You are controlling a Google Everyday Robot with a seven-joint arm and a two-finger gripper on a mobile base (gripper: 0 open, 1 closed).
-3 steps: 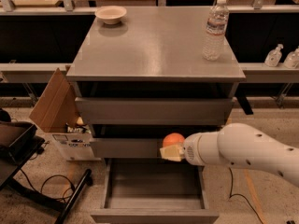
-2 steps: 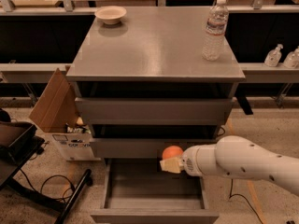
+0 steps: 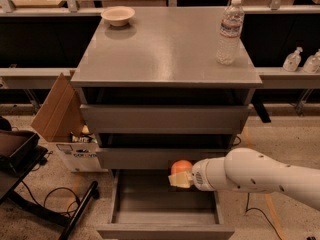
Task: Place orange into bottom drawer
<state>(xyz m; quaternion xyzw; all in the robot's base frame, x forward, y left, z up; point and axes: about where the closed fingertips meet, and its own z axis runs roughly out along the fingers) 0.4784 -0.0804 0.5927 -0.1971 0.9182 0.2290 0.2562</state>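
Observation:
The orange [image 3: 180,166] is a small round fruit held in my gripper [image 3: 180,176], which reaches in from the right on a white arm. The gripper is shut on the orange and holds it over the back of the open bottom drawer [image 3: 165,216], just below the middle drawer's front. The bottom drawer is pulled out toward the camera and its grey tray looks bare inside. The two upper grey drawers are pushed in.
A cream bowl [image 3: 118,15] sits at the cabinet top's back left and a clear water bottle [image 3: 229,31] at its right. An open cardboard box [image 3: 65,129] stands left of the cabinet, a black stand [image 3: 20,159] at far left, and cables lie on the floor.
My gripper has lowered a little with the orange, from level with the middle drawer's front down toward the open bottom drawer.

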